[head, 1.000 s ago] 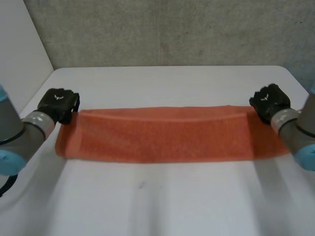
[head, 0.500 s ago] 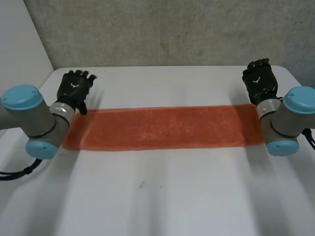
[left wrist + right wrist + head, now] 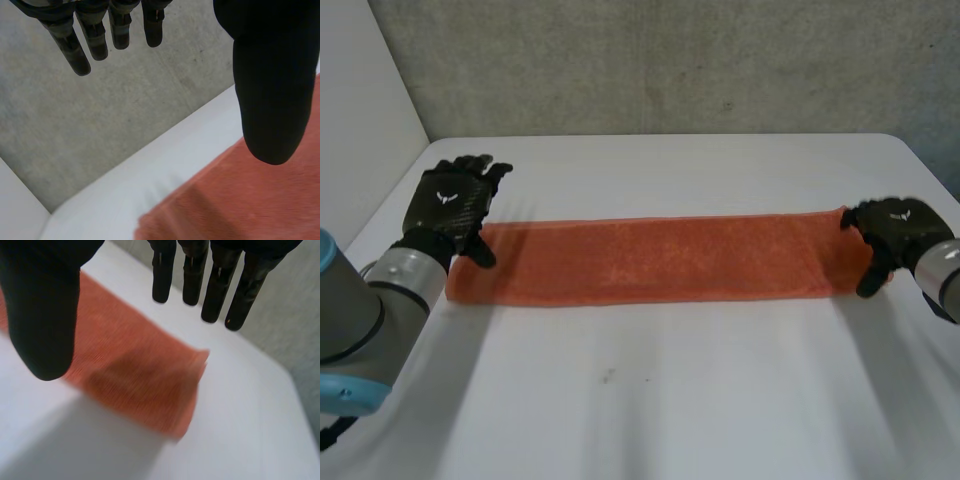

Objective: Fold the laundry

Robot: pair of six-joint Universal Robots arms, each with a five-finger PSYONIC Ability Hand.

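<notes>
Orange towel [image 3: 650, 260] lies flat as a long narrow strip across the middle of the white table [image 3: 650, 400], its long edges straight and running side to side. Left hand [image 3: 448, 205] is over the towel's left end, fingers [image 3: 95, 35] straight and spread, thumb apart, gripping nothing. Right hand [image 3: 890, 228] is at the right end by the far corner, its fingers [image 3: 215, 285] also straight and loose, nothing held. Wide bare table in front of the towel, a narrower bare band behind it up to the grey wall [image 3: 670, 60].
</notes>
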